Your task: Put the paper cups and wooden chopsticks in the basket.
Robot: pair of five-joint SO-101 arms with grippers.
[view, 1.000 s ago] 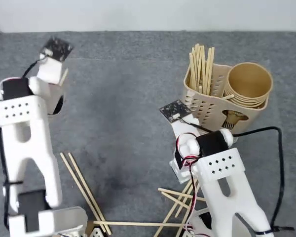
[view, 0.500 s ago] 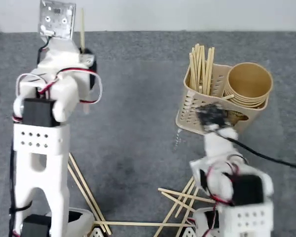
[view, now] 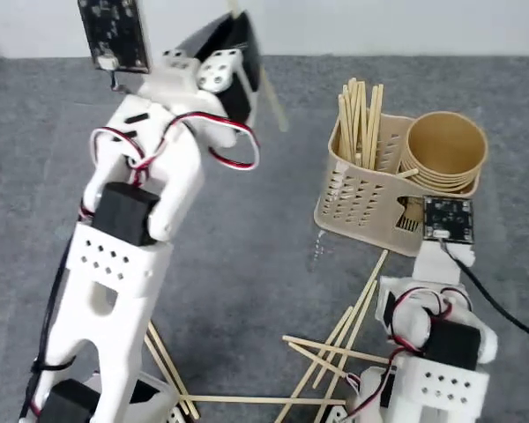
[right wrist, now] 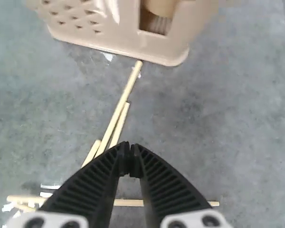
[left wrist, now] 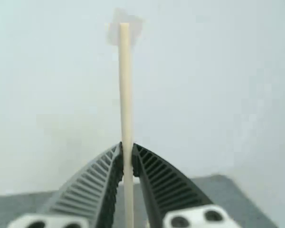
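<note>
Now my left gripper (left wrist: 127, 159), clamped on one chopstick (left wrist: 125, 85), has lifted and swung right toward the far-right basket (view: 357, 201), so drop-in looks next; my right gripper (right wrist: 129, 159) has pulled back near, closed on nothing.

Stacked cups (view: 447, 150), some chopsticks (view: 360, 119) in basket (view: 361, 201)

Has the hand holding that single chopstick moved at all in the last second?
Yes. The left hand, shut on a chopstick, has swung right across the high view, from the table's left side toward the basket, which stayed put.
</note>
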